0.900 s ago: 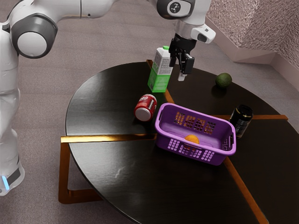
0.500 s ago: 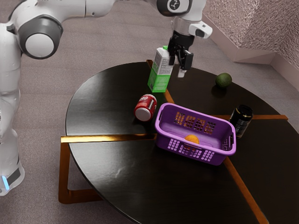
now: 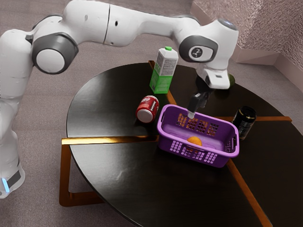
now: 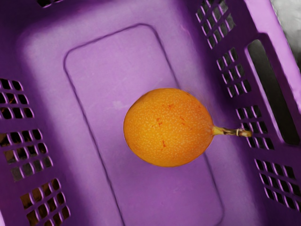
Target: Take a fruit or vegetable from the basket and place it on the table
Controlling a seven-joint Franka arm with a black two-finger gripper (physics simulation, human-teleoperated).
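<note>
My gripper (image 3: 193, 111) is over the far rim of the purple basket (image 3: 221, 160), tilted downward; whether it is open or shut cannot be made out. On the basket's floor lies an orange fruit (image 3: 194, 141), lower than the gripper and nearer the exterior camera, partly hidden by the near wall. In the wrist view the round orange fruit (image 4: 167, 127) has a short brown stem pointing toward one perforated side wall. It rests on the floor of the basket (image 4: 106, 89), with nothing touching it but the basket.
A red can (image 3: 147, 109) lies beside the basket on the exterior view's left, with a green-and-white carton (image 3: 164, 73) behind it. A black can (image 3: 245, 121) stands beyond the basket's other end. The dark green fruit (image 3: 231, 81) is partly behind my hand.
My hand has moved from beside the carton toward the exterior view's right and nearer the camera, down to the basket. The basket and its fruit have stayed put.
</note>
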